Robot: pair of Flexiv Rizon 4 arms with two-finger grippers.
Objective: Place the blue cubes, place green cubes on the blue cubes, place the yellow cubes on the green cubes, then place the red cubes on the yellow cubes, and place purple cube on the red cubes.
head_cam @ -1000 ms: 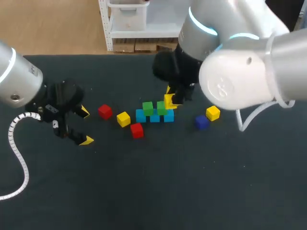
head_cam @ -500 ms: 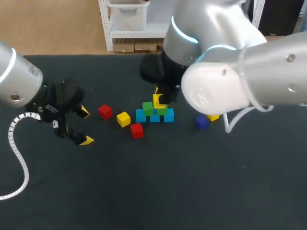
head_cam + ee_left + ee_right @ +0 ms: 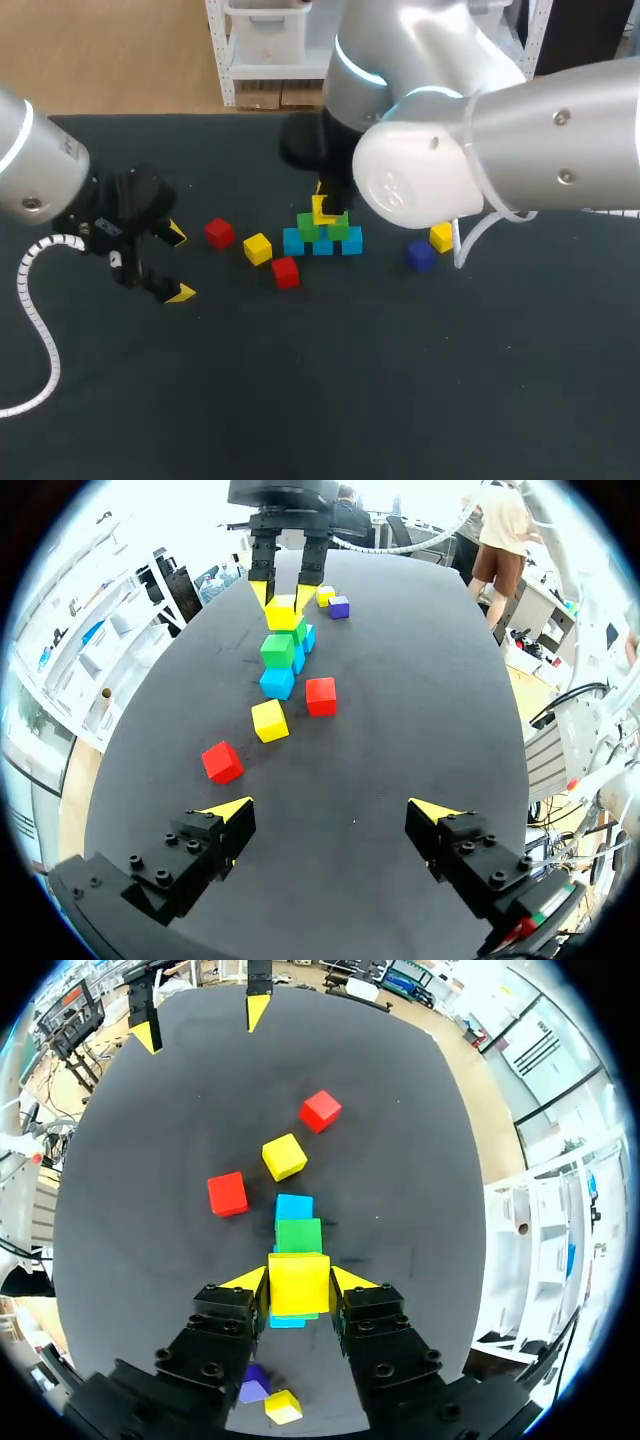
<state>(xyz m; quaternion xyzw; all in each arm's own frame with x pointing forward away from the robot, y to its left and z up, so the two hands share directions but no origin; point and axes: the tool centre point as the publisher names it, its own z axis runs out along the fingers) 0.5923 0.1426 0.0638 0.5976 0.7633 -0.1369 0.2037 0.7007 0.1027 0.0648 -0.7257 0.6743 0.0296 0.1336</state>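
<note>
Right gripper (image 3: pixel 298 1282) is clenched on a yellow cube (image 3: pixel 298 1282), one finger on each side, directly over the two green cubes (image 3: pixel 308 226). These sit on the row of three blue cubes (image 3: pixel 322 245). I cannot tell whether the held cube touches the greens. Compared with 1.0 s ago, the right arm (image 3: pixel 440 170) has swung toward my left, carrying the cube from over the right end of the row to above the greens; nothing else has moved. Left gripper (image 3: pixel 330 810) is spread wide and holds nothing, well apart from the stack. Loose on the dark table (image 3: pixel 400 400) are a red cube (image 3: pixel 219 233), a second yellow cube (image 3: pixel 257 248) and a second red cube (image 3: pixel 286 271) on the stack's left. A purple cube (image 3: pixel 420 256) and a third yellow cube (image 3: pixel 442 237) lie on its right. In the head view the right arm's bulk hides the table behind the stack.
</note>
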